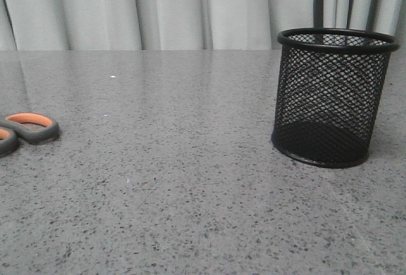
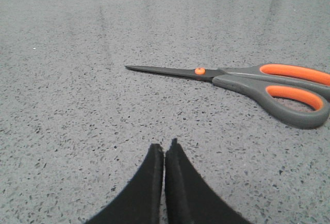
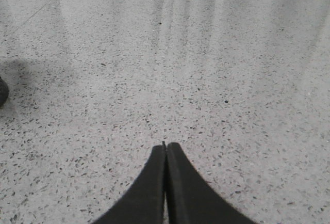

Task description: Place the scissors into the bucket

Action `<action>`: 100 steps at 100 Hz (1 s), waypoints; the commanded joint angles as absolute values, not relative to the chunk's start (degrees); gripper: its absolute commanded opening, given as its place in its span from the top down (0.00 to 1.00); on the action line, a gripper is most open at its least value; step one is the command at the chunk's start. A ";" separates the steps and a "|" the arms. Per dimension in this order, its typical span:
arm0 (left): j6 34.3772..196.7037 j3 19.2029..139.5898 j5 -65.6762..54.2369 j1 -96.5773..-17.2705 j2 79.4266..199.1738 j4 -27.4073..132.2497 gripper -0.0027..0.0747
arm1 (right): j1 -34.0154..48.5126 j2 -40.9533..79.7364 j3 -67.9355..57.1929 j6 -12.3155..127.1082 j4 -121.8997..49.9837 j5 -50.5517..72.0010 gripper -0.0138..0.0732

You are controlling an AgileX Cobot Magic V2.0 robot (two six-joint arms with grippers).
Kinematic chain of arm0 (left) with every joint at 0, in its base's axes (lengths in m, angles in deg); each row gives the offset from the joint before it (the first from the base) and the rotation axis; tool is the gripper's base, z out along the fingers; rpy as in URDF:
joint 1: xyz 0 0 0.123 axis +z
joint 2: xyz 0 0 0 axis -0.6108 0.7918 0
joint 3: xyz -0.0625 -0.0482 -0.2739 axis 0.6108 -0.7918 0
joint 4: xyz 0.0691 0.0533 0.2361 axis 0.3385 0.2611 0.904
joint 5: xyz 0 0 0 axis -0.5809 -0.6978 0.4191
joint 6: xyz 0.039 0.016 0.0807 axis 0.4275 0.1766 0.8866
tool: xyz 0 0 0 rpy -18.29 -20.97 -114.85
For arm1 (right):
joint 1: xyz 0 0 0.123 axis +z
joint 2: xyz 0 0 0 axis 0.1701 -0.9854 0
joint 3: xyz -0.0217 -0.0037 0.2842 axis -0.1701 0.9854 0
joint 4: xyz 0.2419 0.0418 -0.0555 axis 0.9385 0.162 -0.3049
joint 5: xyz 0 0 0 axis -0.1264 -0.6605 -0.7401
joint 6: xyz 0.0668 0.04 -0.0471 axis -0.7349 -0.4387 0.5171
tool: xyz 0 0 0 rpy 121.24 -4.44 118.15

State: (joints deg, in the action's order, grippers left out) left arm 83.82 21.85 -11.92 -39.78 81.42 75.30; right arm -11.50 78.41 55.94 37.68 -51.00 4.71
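Note:
The scissors (image 2: 247, 79) lie flat on the speckled grey table, dark blades closed, orange pivot dot, grey handles lined in orange. In the front view only their handles (image 1: 28, 129) show at the left edge. My left gripper (image 2: 164, 145) is shut and empty, a short way from the blades, not touching them. The bucket (image 1: 333, 97), a black wire-mesh cup, stands upright at the right of the table with nothing seen inside. My right gripper (image 3: 165, 144) is shut and empty over bare table; a dark edge (image 3: 2, 91) at that view's side may be the bucket's base.
Pale curtains (image 1: 158, 9) hang behind the table's far edge. The grey speckled tabletop (image 1: 177, 180) stretches between scissors and bucket. Neither arm shows in the front view.

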 commanded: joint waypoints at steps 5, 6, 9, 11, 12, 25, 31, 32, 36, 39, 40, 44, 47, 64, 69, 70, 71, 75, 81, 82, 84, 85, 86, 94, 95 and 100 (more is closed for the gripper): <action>83.35 19.19 -8.75 -39.56 79.84 75.15 0.99 | -11.68 79.56 56.56 37.87 -51.00 6.44 0.91; 83.35 19.19 -8.75 -39.56 79.84 75.15 0.99 | -11.68 79.56 56.56 37.87 -51.00 6.44 0.91; 83.35 19.19 -8.75 -39.56 79.84 75.15 0.99 | -11.68 79.56 56.56 37.87 -51.00 6.44 0.91; 83.35 19.19 -8.75 -39.56 79.84 75.15 0.99 | -11.68 79.56 56.56 37.87 -51.00 6.44 0.91; 83.35 19.19 -8.75 -39.56 79.84 75.15 0.99 | -11.68 79.56 56.56 37.87 -51.00 6.44 0.91; 83.35 19.19 -8.75 -39.56 79.84 75.15 0.99 | -11.68 79.56 56.56 37.87 -51.00 6.44 0.91; 83.35 19.19 -8.75 -39.56 79.84 75.15 0.99 | -11.68 79.56 56.56 37.87 -51.00 6.44 0.91; 83.35 19.19 -8.75 -39.56 79.84 75.15 0.99 | -11.68 79.56 56.56 37.87 -51.00 6.44 0.91; 83.35 19.19 -8.75 -39.56 79.84 75.15 0.99 | -11.68 79.56 56.56 37.87 -51.00 6.44 0.91; 83.35 19.19 -8.75 -39.56 79.84 75.15 0.99 | -11.68 79.56 56.56 37.87 -51.00 6.44 0.91; 83.35 19.19 -8.75 -39.56 79.84 75.15 0.99 | -11.68 79.56 56.56 37.87 -51.00 6.44 0.91; 83.35 19.19 -8.75 -39.56 79.84 75.15 0.99 | -11.68 79.56 56.56 37.87 -51.00 6.44 0.91; 83.35 19.19 -8.75 -39.56 79.84 75.15 0.99 | -11.68 79.56 56.56 37.87 -51.00 6.44 0.91; 83.35 19.19 -8.75 -39.56 79.84 75.15 0.99 | -11.68 79.56 56.56 37.87 -51.00 6.44 0.91; 83.35 19.19 -8.75 -39.56 79.84 75.15 0.99 | -11.68 79.56 56.56 37.87 -51.00 6.44 0.91; 83.35 19.19 -8.75 -39.56 79.84 75.15 0.99 | -11.68 79.56 56.56 37.87 -51.00 6.44 0.91; 83.35 19.19 -8.75 -39.56 79.84 75.15 0.99 | -11.68 79.56 56.56 37.87 -51.00 6.44 0.91; 83.35 19.19 -8.75 -39.56 79.84 75.15 0.99 | -11.68 79.56 56.56 37.87 -51.32 6.44 0.91; 83.35 19.19 -8.75 -39.56 79.84 75.15 0.99 | -11.68 79.56 56.56 37.87 -51.32 6.44 0.91; 83.35 19.19 -8.75 -39.56 79.84 75.15 0.99 | -11.68 79.56 56.56 37.87 -51.32 6.44 0.91; 83.35 19.19 -8.75 -39.56 79.84 75.15 0.99 | -11.68 79.56 56.56 37.87 -51.32 6.44 0.91; 83.35 19.19 -8.75 -39.56 79.84 75.15 0.99 | -11.68 79.56 56.56 37.87 -51.32 6.44 0.91; 83.35 19.19 -8.75 -39.56 79.84 75.15 0.99 | -11.68 79.56 56.56 37.87 -51.32 6.44 0.91; 83.35 19.19 -8.75 -39.56 79.84 75.15 0.99 | -11.68 79.56 56.56 37.87 -52.35 7.53 0.91; 83.35 19.19 -8.75 -39.56 79.84 75.15 0.99 | -11.68 79.56 56.56 37.87 -52.72 7.72 0.91; 83.35 19.19 -8.75 -39.56 79.84 75.15 0.99 | -11.68 79.56 56.56 37.87 -55.76 10.41 0.91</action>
